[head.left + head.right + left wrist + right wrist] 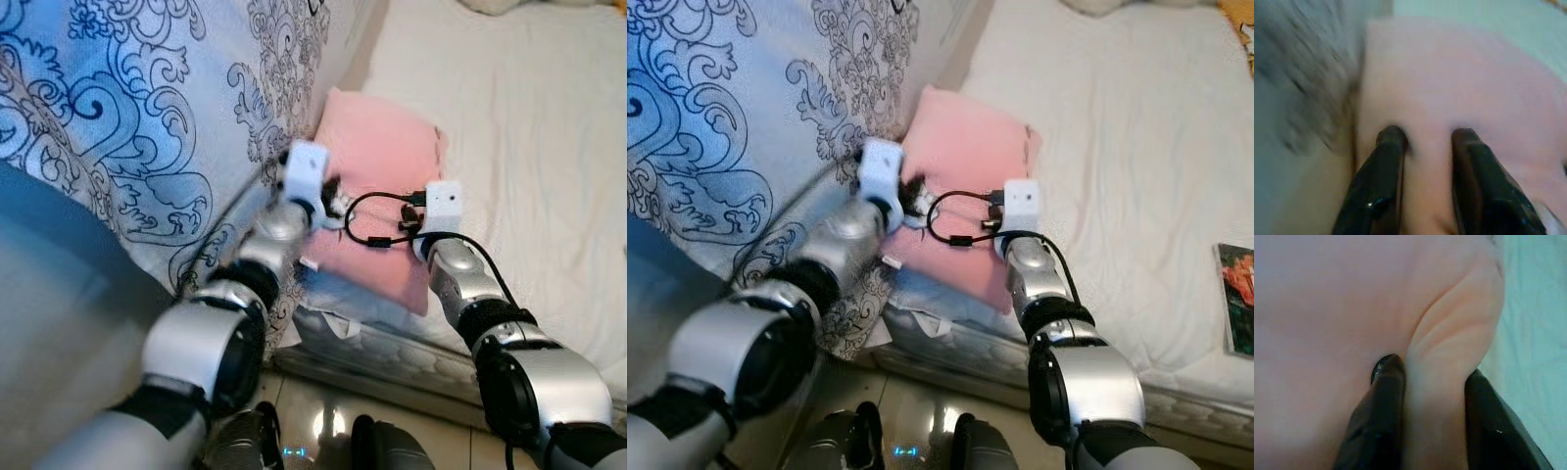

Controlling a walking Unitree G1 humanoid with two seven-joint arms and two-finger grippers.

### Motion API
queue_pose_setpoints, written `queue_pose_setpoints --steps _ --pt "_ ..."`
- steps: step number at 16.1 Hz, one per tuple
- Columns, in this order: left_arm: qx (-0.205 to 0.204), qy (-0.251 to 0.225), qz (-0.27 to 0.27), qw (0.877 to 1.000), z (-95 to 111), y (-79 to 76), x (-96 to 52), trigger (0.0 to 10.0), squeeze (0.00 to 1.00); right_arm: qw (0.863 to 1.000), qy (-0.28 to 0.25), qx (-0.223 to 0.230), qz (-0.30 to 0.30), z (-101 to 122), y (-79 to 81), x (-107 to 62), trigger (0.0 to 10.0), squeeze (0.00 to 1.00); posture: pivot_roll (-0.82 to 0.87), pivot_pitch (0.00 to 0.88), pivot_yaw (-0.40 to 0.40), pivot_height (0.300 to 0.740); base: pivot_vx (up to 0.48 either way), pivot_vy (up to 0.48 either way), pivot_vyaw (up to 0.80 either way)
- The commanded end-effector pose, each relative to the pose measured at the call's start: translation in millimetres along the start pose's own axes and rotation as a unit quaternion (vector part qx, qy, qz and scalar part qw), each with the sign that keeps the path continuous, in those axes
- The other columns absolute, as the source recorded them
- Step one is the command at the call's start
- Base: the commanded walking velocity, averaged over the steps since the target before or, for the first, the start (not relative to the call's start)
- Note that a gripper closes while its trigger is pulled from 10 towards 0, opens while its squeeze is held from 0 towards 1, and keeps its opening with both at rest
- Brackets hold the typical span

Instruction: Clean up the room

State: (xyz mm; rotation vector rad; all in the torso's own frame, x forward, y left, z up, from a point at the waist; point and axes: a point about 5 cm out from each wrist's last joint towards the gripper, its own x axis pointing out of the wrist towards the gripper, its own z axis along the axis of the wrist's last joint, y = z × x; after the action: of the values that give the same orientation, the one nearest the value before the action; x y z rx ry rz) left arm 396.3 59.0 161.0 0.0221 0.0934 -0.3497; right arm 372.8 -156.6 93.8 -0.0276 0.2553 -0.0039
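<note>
Both grippers working pink pillow (377, 166) at bed (549, 147) edge: right gripper (1432, 382) pinching fold, left gripper (1427, 142) spread, pressing (blurred).

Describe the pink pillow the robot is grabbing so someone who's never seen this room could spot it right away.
Start at the wide white bed, then follow its near edge to where a blue-and-white patterned quilt drapes beside it. The pink pillow lies right there against the quilt, with the left hand and right hand both on it. It is the one solid pink thing among white and patterned bedding.
</note>
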Motion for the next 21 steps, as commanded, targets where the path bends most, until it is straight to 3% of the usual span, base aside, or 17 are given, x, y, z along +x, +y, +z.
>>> queue_pose_setpoints --steps 1,4,7,9,11,12,13,15,17,18,19,20,21 --pt "0.007 -0.03 -0.002 1.0 9.4 3.8 0.1 10.0 1.0 0.999 0.026 0.012 -0.023 -25.6 -10.9 -8.6 10.0 1.0 -0.05 0.21 -0.018 0.74 0.0 0.0 0.0" --pt "0.015 -0.035 -0.012 0.999 5.2 5.4 -2.3 10.0 1.0 0.999 0.004 0.018 -0.032 -30.7 -19.3 -14.7 10.0 1.0 -0.04 0.183 -0.018 0.74 0.0 0.0 0.0" --pt "0.057 -0.064 -0.033 0.996 5.0 12.1 -7.4 10.0 1.0 0.997 -0.035 0.039 -0.06 -35.0 -22.4 -27.4 10.0 1.0 -0.04 0.076 -0.013 0.74 0.0 0.0 0.0" --pt "0.111 -0.101 -0.051 0.987 12.6 24.9 -13.9 10.0 1.0 0.99 -0.078 0.086 -0.078 -32.6 -16.2 -39.7 10.0 1.0 -0.03 0.0 -0.005 0.74 0.0 0.0 0.0" --pt "0.133 -0.111 -0.056 0.983 16.2 34.0 -17.3 10.0 1.0 0.987 -0.088 0.102 -0.085 -31.8 -14.2 -42.9 10.0 1.0 -0.02 0.0 -0.001 0.74 0.0 0.0 0.0" --pt "0.155 -0.14 -0.074 0.975 24.9 51.0 -28.4 10.0 1.0 0.982 -0.111 0.116 -0.099 -31.9 -12.5 -59.4 10.0 1.0 0.02 0.0 0.012 0.74 0.0 0.0 0.0" --pt "0.178 -0.162 -0.092 0.966 26.4 56.7 -41.3 10.0 1.0 0.98 -0.126 0.115 -0.106 -33.3 -12.6 -75.6 10.0 1.0 0.04 0.0 0.016 0.74 0.0 0.0 0.0" --pt "0.161 -0.172 -0.098 0.967 13.9 47.9 -62.4 10.0 1.0 0.979 -0.133 0.092 -0.125 -39.9 -24.4 -100.7 10.0 1.0 0.07 0.0 0.016 0.74 0.0 0.0 0.0" --pt "0.126 -0.148 -0.088 0.977 -12.8 38.4 -78.2 10.0 1.0 0.98 -0.128 0.055 -0.143 -48.6 -40.5 -120.6 10.0 1.0 0.09 0.0 0.003 0.74 0.0 0.0 0.0" --pt "0.094 -0.122 -0.057 0.986 -34.5 36.1 -89.6 10.0 1.0 0.982 -0.104 0.036 -0.156 -62.0 -48.8 -133.3 10.0 1.0 0.09 0.0 -0.004 0.74 0.0 0.0 0.0" --pt "0.045 -0.134 -0.051 0.989 -39.1 33.2 -98.6 10.0 0.89 0.983 -0.087 0.034 -0.159 -68.9 -51.8 -138.2 10.0 1.0 0.1 0.0 -0.012 0.74 0.0 0.0 0.0" --pt "0.024 -0.131 -0.026 0.991 -50.3 29.1 -111.3 10.0 0.0 0.983 -0.088 0.022 -0.16 -71.8 -57.9 -141.5 10.0 1.0 0.1 0.0 -0.031 0.74 0.0 0.0 0.0" --pt "0.017 -0.131 -0.011 0.991 -53.3 28.3 -114.4 10.0 0.0 0.983 -0.084 0.029 -0.16 -73.2 -60.9 -140.2 10.0 1.0 0.11 0.0 -0.041 0.74 0.0 -0.285 0.0"
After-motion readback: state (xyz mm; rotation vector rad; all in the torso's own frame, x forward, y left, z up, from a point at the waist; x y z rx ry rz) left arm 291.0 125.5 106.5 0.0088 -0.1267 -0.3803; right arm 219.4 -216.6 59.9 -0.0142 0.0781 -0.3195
